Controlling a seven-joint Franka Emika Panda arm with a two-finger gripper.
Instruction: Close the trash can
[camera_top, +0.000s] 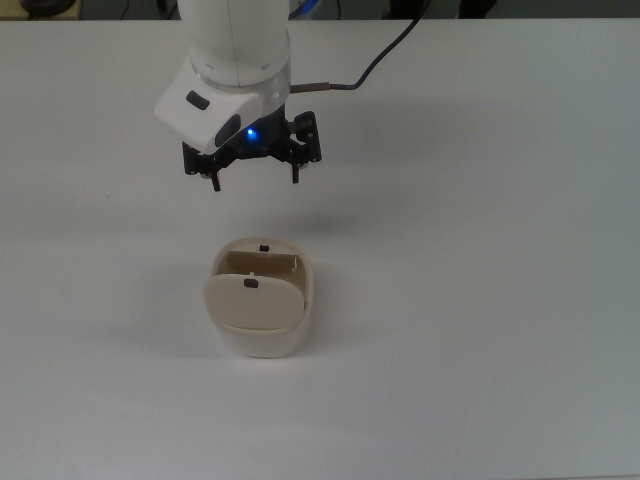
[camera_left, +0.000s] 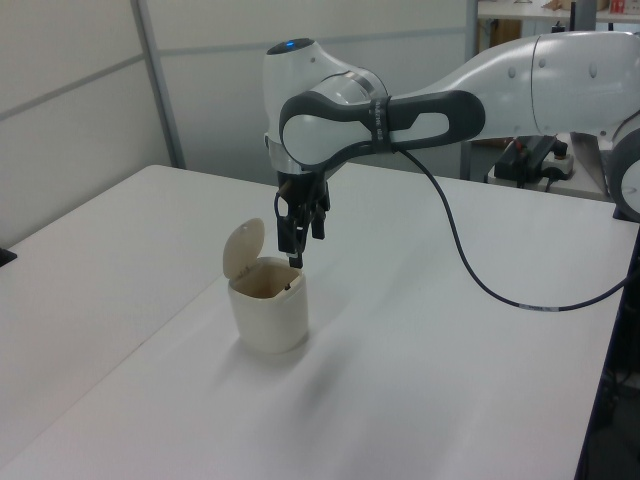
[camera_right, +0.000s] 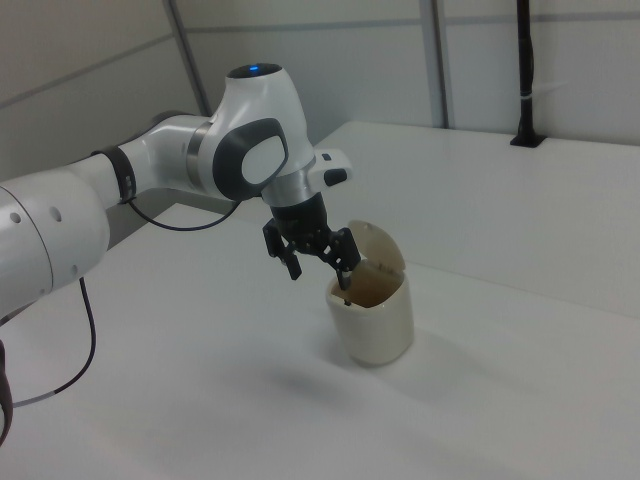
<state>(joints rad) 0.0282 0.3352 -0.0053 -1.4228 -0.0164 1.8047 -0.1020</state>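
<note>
The gripper (camera_top: 255, 168) is hanging above the white table (camera_top: 500, 300) with its fingers spread wide and holding nothing. The trash can (camera_top: 262, 325) is sitting just below and ahead of it, its lid (camera_top: 250, 302) tilting up on the far side from the fingers (the small black knob (camera_top: 250, 283) facing the top view), probably so the arm can push it down.

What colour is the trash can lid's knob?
Black, on the cream lid; the knob shows best in the top view.
</note>
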